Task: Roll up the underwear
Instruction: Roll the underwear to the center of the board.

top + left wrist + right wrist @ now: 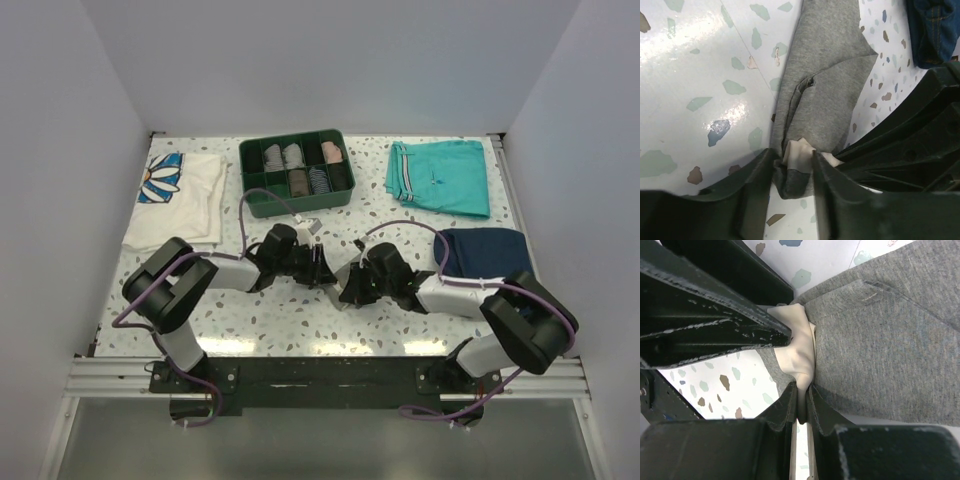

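Left wrist view. Underwear is lying on the speckled surface as a narrow grey strip. Its long axis is running straight away from the left gripper toward the top of the frame, leaning slightly toward the navy garment. Near end is bunching into a cream-lined wad. Both fingers are closing in on it from either side for a grasp, likely to anchor the end where a roll would begin.

Right wrist view. Right gripper is clamping, jaws nearly together, on the same cream fold, just beside the left gripper's finger. Grey cloth is fanning away toward the frame's right. This pinch alone is probably holding the end square so it turns evenly.

Top view. Both grippers are meeting near the middle of the surface, a little toward the near edge, with the underwear almost wholly hidden beneath them. Green tray is sitting by the far edge, teal shorts toward the far right corner.
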You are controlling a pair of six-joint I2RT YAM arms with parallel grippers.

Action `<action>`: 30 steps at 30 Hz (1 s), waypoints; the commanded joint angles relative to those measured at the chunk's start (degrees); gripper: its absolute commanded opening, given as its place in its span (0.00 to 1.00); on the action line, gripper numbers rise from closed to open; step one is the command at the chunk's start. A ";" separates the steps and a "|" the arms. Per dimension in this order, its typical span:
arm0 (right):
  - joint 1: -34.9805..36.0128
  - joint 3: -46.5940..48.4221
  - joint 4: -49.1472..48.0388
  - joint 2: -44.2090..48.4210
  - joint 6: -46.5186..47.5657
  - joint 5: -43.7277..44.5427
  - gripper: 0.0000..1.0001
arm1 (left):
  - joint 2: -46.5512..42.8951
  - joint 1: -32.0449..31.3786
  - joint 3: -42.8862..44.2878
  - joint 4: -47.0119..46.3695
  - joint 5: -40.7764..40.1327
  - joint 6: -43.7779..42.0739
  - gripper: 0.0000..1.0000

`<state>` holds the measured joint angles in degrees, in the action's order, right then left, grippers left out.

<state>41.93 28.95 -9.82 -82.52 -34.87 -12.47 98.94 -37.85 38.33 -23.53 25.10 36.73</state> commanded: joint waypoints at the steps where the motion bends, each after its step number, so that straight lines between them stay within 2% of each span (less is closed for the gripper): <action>1: 0.17 -0.91 5.69 -2.38 2.44 0.87 0.01 | 1.17 0.23 -0.97 -0.73 0.12 0.09 0.34; 4: 0.17 -0.65 5.78 -2.91 2.79 0.61 0.01 | 1.52 0.14 -1.06 -0.11 -0.14 0.09 0.21; 5: 0.17 -0.74 5.78 -3.00 3.14 0.52 0.02 | 1.61 0.14 -1.06 -0.03 -0.32 0.01 0.12; 7: 0.17 -0.30 6.22 -3.43 3.84 0.43 0.03 | 1.70 -0.12 -0.97 0.32 -0.49 0.01 0.05; 8: 0.17 -0.30 6.40 -3.44 4.20 0.52 0.07 | 1.61 -0.38 -0.97 0.50 -0.58 -0.08 0.00; 10: 0.17 0.40 7.79 -2.74 4.98 0.87 0.16 | 1.17 -0.65 -0.71 1.46 -1.72 0.10 0.00; 12: 0.17 1.46 9.64 -1.42 5.78 1.92 0.30 | 0.91 -1.09 -0.01 3.31 -2.95 -0.08 0.00; 13: 0.25 1.63 11.56 0.76 6.39 3.49 0.43 | 0.82 -1.26 0.26 3.84 -3.30 -0.25 0.00; 19: 1.30 5.06 21.94 11.58 12.01 11.31 0.68 | 0.56 -2.14 2.36 7.53 -5.15 -1.75 0.00; 25: 6.56 9.63 27.84 16.34 18.43 20.46 0.72 | 1.08 -2.58 4.39 9.46 -5.50 -2.28 0.00; 30: 12.73 15.16 28.37 10.29 23.61 23.45 0.72 | 1.96 -2.67 7.10 13.85 -5.68 -2.80 0.00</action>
<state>50.83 38.94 16.19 -67.99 -17.65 5.72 99.66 -40.03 42.35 -15.38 21.61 36.56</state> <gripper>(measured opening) 0.722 0.029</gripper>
